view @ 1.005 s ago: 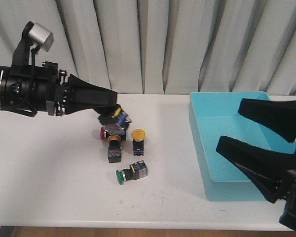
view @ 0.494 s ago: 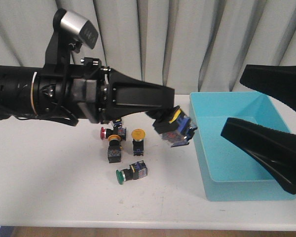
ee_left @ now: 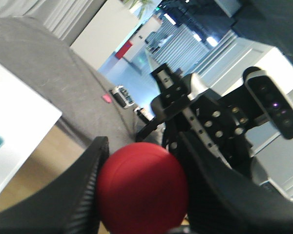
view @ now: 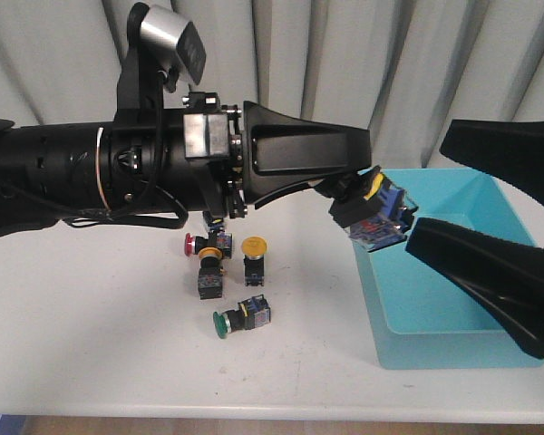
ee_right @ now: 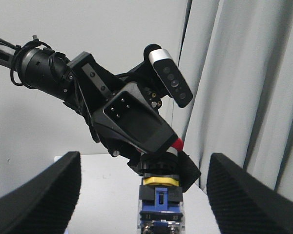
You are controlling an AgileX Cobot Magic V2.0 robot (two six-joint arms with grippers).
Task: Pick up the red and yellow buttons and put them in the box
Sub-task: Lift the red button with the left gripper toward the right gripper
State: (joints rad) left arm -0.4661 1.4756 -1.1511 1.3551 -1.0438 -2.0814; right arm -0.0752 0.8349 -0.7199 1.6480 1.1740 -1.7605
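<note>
Left tool (view: 367, 201) pinches a red button (view: 377, 215) by its cap, held in the air over the near-left rim of the box (view: 453, 263). Right tool (view: 490, 213) is spread wide, nothing between its fingers, beside the box. On the tabletop (view: 91, 335), a cluster remains: yellow button (view: 254, 252), a red-capped one (view: 198, 242), green button (view: 240, 316).
</note>
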